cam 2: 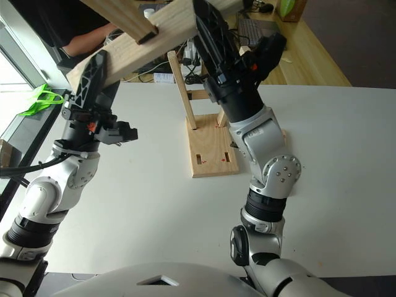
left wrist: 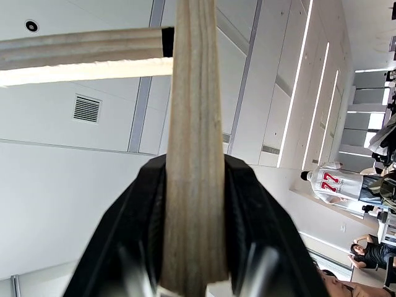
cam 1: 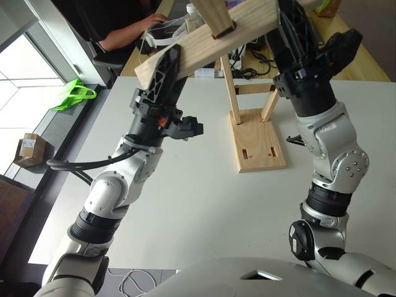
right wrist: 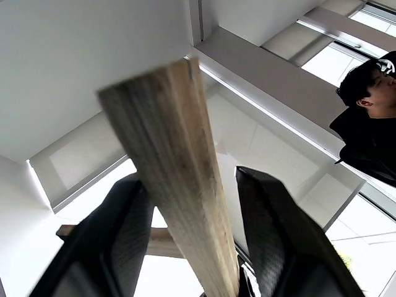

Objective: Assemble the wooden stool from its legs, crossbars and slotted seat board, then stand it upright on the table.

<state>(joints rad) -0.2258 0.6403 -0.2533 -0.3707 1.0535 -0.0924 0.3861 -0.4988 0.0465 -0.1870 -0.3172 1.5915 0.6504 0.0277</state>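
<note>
both pincers, left (left wrist: pixel 195 167) and right (right wrist: pixel 192 179), clamped on the seat board (cam 1: pixel 247 28), held high over the far table (cam 1: pixel 185 204); keep it level, line slots over the legs (cam 1: pixel 231 93) on the small board (cam 1: pixel 260 148), lower evenly.

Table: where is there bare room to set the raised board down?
Biggest free patch: the table's near half, in front of the flat slotted board and to its left. Another strip lies to that board's right, up to the table's edge. Crowded: the far middle, where legs and a crossbar stand up from the slotted board.
</note>
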